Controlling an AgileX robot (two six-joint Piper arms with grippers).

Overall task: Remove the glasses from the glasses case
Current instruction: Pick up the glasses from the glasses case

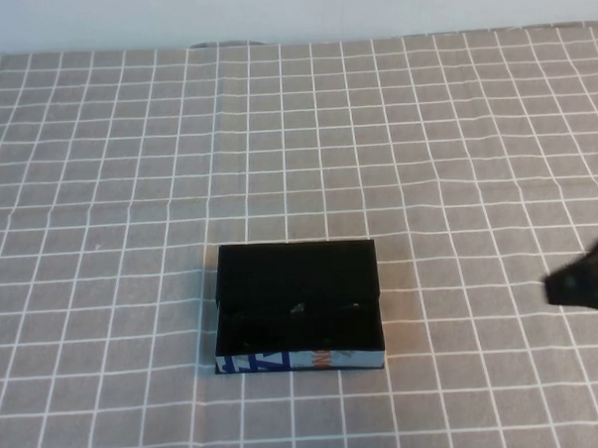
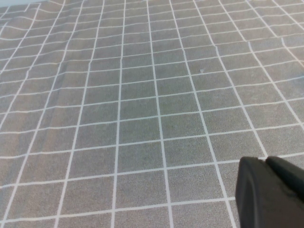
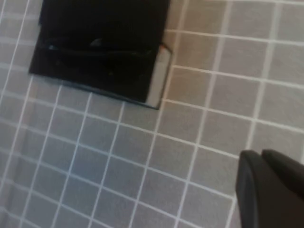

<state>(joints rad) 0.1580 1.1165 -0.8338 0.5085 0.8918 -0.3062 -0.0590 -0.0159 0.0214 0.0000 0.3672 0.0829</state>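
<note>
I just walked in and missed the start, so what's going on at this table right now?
A black glasses case sits open on the grey checked tablecloth, lid folded back, printed edge toward the robot. Its inside is too dark to make out the glasses. The right gripper is at the table's right edge, apart from the case and holding nothing; its wrist camera looks at the case. The left gripper shows only in its own wrist view, over bare cloth. Nothing has been taken out yet.
</note>
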